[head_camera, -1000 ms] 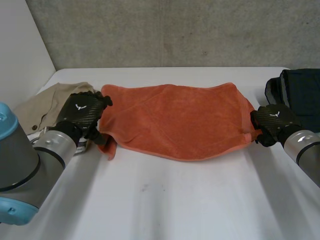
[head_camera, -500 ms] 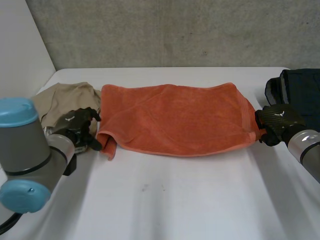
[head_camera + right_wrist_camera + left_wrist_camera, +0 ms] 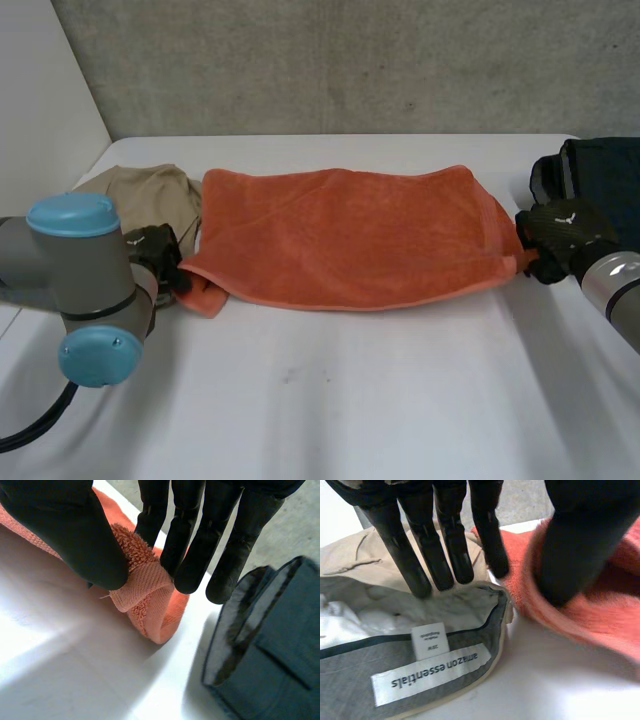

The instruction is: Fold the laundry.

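An orange towel (image 3: 350,235) lies spread across the far middle of the white table (image 3: 350,400). My left hand (image 3: 155,250) is at its near left corner. In the left wrist view its fingers (image 3: 445,545) are straight, with their tips on a beige garment (image 3: 350,560). The thumb presses on the rolled towel edge (image 3: 600,615). My right hand (image 3: 560,232) is at the towel's near right corner. There the thumb (image 3: 75,530) and fingers pinch a folded bit of towel (image 3: 145,587).
The beige garment (image 3: 140,195) lies crumpled at the table's left edge, its grey waistband and label (image 3: 420,670) under my left palm. A dark folded garment (image 3: 600,185) sits at the right edge, close beside my right hand (image 3: 270,645). A concrete wall stands behind the table.
My left arm has swung in and down, bringing the hand from above the towel's left edge to its near left corner. The right hand has drawn its corner slightly rightward.
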